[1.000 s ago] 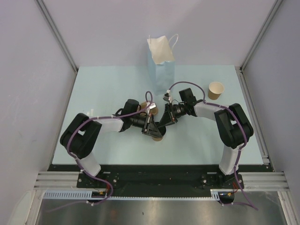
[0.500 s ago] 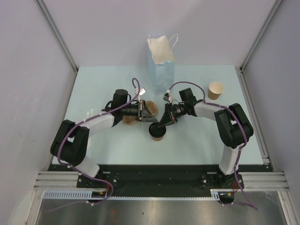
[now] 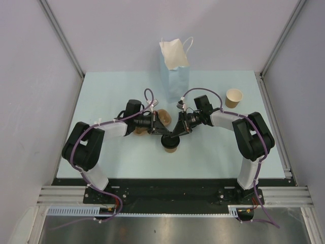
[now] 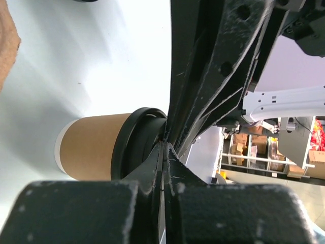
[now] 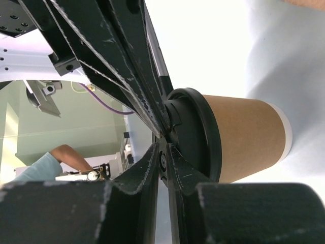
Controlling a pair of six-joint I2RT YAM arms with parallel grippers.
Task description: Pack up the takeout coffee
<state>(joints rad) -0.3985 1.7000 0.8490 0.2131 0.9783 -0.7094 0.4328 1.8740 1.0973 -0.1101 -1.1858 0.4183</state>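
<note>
The takeout coffee cup (image 3: 171,147) stands upright on the pale worktop (image 3: 111,91), just below the centre of the overhead frame, with the black lid (image 4: 129,147) seated on its mouth. It is outside the bag. Both arms converge on it from either side. The left gripper (image 3: 163,130) comes in from the left of the frame with its jaws fully closed and nothing between them. In the left wrist view the closed tips sit at the lid's edge, though contact cannot be confirmed. The right gripper (image 3: 174,135) comes in from the right with its jaws nearly closed. In the right wrist view they appear pinched on the rim of the lid, with only a sliver of gap showing. The light-blue paper bag (image 3: 174,76) stands upright with its mouth open at the upper centre of the overhead frame, well apart from the cup. A brown pulp carrier (image 3: 162,115) lies just above and left of the cup, largely hidden beneath the left arm. A second, lidless paper cup (image 3: 234,97) stands alone at the upper right of the worktop.
</note>
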